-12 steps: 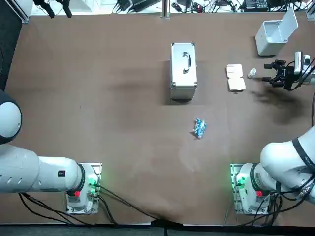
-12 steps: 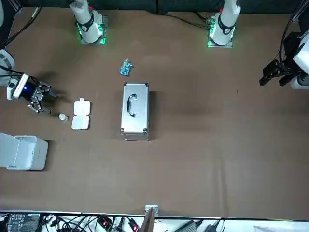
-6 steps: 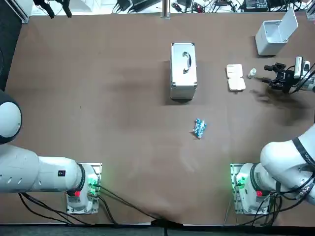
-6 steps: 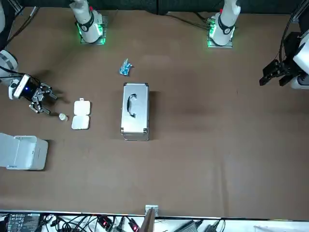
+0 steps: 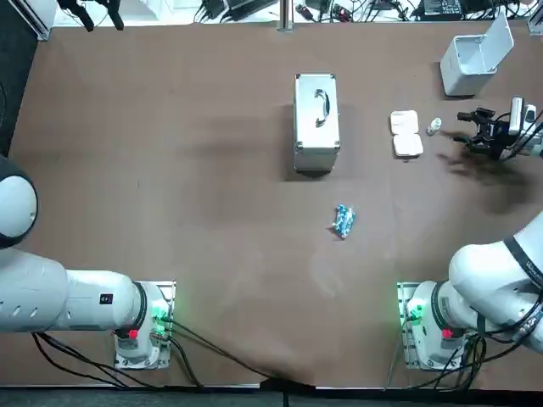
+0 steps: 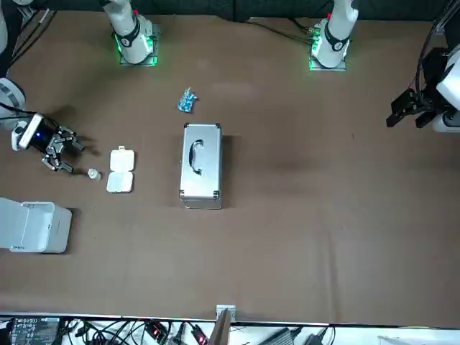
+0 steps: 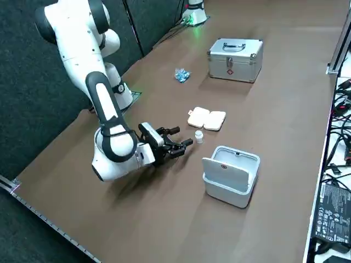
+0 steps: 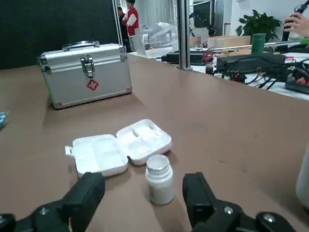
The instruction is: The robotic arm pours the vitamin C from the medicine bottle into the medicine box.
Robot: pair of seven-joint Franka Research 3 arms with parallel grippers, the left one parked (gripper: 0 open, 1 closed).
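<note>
Pre-grasp, right jaws wide and low over desk (image 5: 212, 186), just short of bottle (image 8: 159, 179). Next: advance, clamp, tip over open pill box (image 8: 118, 147).

Medicine bottle (image 8: 160, 179) (opaque, capped) hides its contents, near the right gripper (image 8: 143, 186).

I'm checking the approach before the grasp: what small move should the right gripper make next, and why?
Probably ease the right gripper forward until its fingers straddle the bottle. The gripper is open and low over the table. The bottle stands upright just ahead of the fingers, roughly centred between them and not yet inside, next to the open box.
</note>
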